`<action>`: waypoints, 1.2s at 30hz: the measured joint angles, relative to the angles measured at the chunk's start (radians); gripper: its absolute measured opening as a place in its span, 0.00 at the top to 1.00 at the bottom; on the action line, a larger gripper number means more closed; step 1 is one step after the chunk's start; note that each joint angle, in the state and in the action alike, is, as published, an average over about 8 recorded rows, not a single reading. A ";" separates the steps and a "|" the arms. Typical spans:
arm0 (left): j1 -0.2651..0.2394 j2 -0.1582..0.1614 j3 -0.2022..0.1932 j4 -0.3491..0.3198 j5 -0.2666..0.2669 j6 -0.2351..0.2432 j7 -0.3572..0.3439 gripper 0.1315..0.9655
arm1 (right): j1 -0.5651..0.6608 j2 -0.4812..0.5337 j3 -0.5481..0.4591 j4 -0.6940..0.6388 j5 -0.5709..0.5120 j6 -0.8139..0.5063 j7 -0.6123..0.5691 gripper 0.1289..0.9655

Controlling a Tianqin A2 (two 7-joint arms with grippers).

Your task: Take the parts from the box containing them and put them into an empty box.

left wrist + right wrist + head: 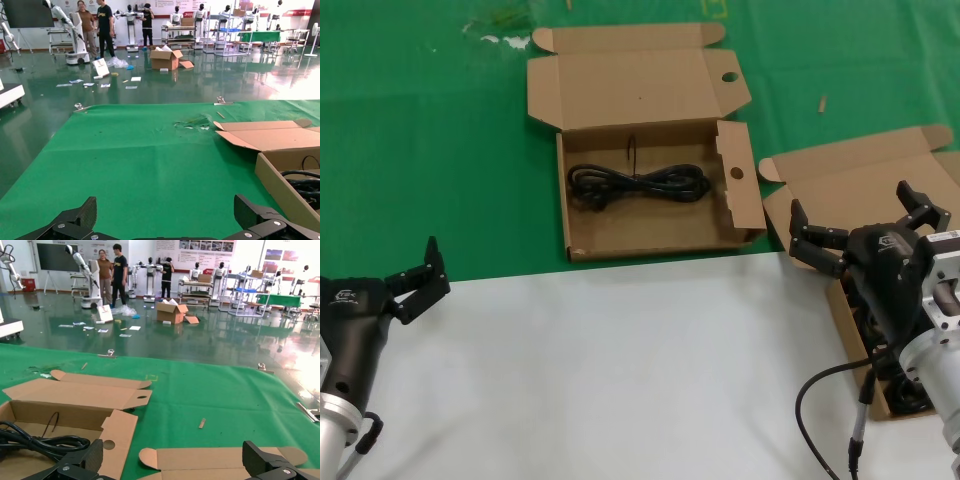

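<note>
1. Head view: the left gripper (pixel 421 275) sits low at the left edge, over the near edge of the green cloth (pixel 420 150). Its forearm slopes up from the bottom-left corner, and its two black fingers are spread apart, with nothing between them.
2. Same view: the right gripper (pixel 865 230) hangs above the plain-lidded box (pixel 840 175) at the right edge, wrist angled in from the lower right. Its fingers are splayed wide and hold nothing. Dark cables (pixel 910 395) show inside that box below the arm, partly hidden by it.
3. Same view: the holed box (pixel 745 200) lies open in the middle of the cloth, lid folded back away from the robot. One cable bundle (pixel 638 185) rests flat on its floor, stretched left to right, well apart from both grippers.
4. Left wrist view: both fingertips (pixel 75 220) of the left gripper sit wide apart along the near edge, above bare green cloth. The holed box's wall (pixel 280 187) is off to one side, with loops of the bundle (pixel 305 182) just inside.
5. Right wrist view: the right gripper's fingertips (pixel 82 462) stand wide apart, hovering above the lid of the plain-lidded box (pixel 210 457). Beyond them the holed box (pixel 117 432) holds the bundle (pixel 45 442).
</note>
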 joint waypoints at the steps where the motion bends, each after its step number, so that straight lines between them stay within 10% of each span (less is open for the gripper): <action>1: 0.000 0.000 0.000 0.000 0.000 0.000 0.000 0.00 | 0.000 0.000 0.000 0.000 0.000 0.000 0.000 0.00; 36: 0.000 0.000 0.000 0.000 0.000 0.000 0.000 0.00 | 0.000 0.000 0.000 0.000 0.000 0.000 0.000 0.00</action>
